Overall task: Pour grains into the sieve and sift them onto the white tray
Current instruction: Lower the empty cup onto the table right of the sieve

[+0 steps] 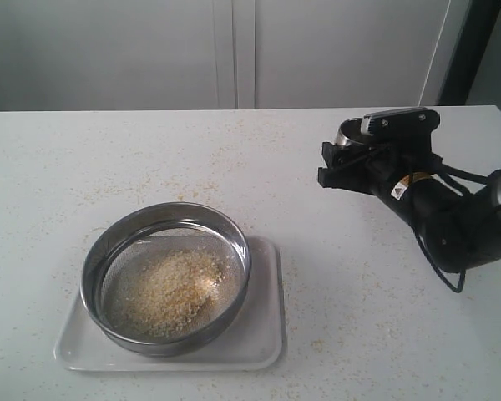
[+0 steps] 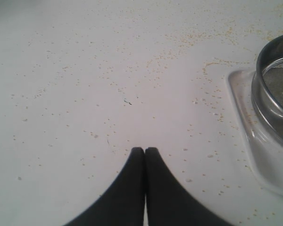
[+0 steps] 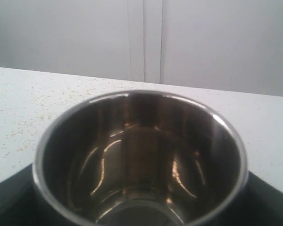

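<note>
Steel cup (image 3: 141, 155) mostly hides right fingers (image 3: 9, 200), seemingly clamped on it; left fingers (image 2: 132, 188) pressed together.

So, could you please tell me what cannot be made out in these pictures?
Tray under the sieve: exterior view, covered by it and the grains.
Right pincer: right wrist view, mostly hidden by the cup.
Most of the sieve: left wrist view, cut by the edge.
Left arm: outside the exterior view.

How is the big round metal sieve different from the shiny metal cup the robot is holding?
The wide shallow steel sieve has a mesh bottom; the deep steel cup has a solid one. The sieve holds grains; the cup is empty. Both are round, shiny metal.
</note>
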`<state>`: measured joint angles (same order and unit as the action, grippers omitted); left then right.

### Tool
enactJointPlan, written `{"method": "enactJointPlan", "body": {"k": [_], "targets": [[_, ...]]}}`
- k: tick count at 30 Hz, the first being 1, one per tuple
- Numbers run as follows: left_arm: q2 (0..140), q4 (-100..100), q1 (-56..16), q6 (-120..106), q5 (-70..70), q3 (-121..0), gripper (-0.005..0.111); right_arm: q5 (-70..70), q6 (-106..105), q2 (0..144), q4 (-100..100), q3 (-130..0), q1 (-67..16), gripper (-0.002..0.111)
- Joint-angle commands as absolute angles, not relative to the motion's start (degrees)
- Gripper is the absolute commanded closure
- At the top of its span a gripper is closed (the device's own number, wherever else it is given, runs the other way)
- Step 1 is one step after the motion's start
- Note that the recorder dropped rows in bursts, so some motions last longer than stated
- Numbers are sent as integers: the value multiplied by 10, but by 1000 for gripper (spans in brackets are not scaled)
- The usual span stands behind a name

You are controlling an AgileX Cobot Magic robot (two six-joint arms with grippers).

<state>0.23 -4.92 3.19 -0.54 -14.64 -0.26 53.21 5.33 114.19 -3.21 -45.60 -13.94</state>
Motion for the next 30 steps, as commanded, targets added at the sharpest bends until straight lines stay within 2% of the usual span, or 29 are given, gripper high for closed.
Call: {"method": "enactJointPlan", "body": {"k": [1, 11, 27, 30], "targets": [[0, -55, 33, 0, -146, 0, 107, 558, 29, 1171, -4, -454, -120, 108], [0, -55, 33, 0, -146, 0, 107, 582, 11, 1251, 58, -500, -119, 108], [0, -55, 33, 0, -146, 0, 107, 569, 11, 1298, 89, -542, -119, 108], [0, -55, 33, 0, -146, 0, 107, 565, 11, 1298, 89, -542, -119, 104]]}}
